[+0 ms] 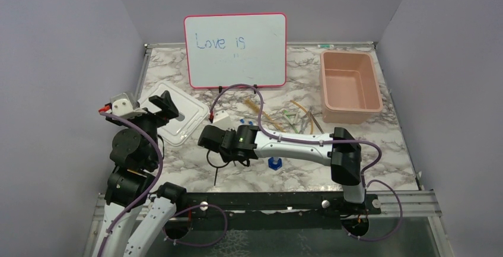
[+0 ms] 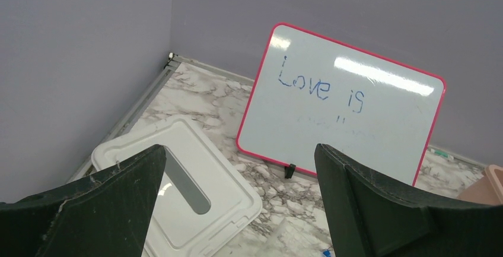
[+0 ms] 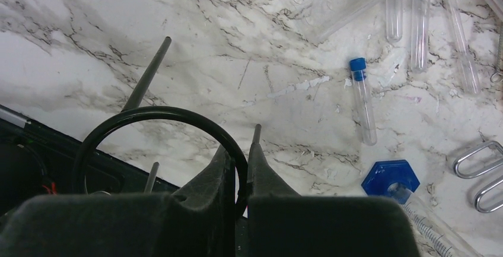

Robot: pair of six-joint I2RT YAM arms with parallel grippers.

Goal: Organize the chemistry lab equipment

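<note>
The black wire ring (image 3: pixel 160 110) is over the near-middle of the bench (image 1: pixel 385 150). The right fingers (image 3: pixel 264 183) are pressed together on its rim, with the wire pinched between them. Its three straight legs slant away toward the marble, and I cannot tell whether they rest on the surface or hang just clear of it.

Near it on the right is the vial on a blue hexagonal base (image 3: pixel 390 177), and farther out the blue-capped clear tubes (image 3: pixel 362 100) lie flat.

The bench top is white marble pattern with grey veins and has a metal rail at its edges. Plain lavender-grey walls close it in on three sides. A red-framed whiteboard (image 1: pixel 234 49) stands at the back (it reads "Love is"). A pink bin (image 1: pixel 350 54) sits in the far right corner and a white lid (image 2: pixel 196 168) lies flat on the left.

The wrist view cuts off two metal finger loops (image 3: pixel 477 171) at its right edge, and the vial's clear body runs out of frame. From above, the right arm covers most of the ring, and the thin amber and clear pieces behind it blur into a tangle.

The right arm reaches leftward from its base with the forearm nearly level and the wrist tipped down. The left arm is folded upright at the left edge. The left fingers (image 2: pixel 118 192) are spread wide over the lid and face the whiteboard, holding nothing.
</note>
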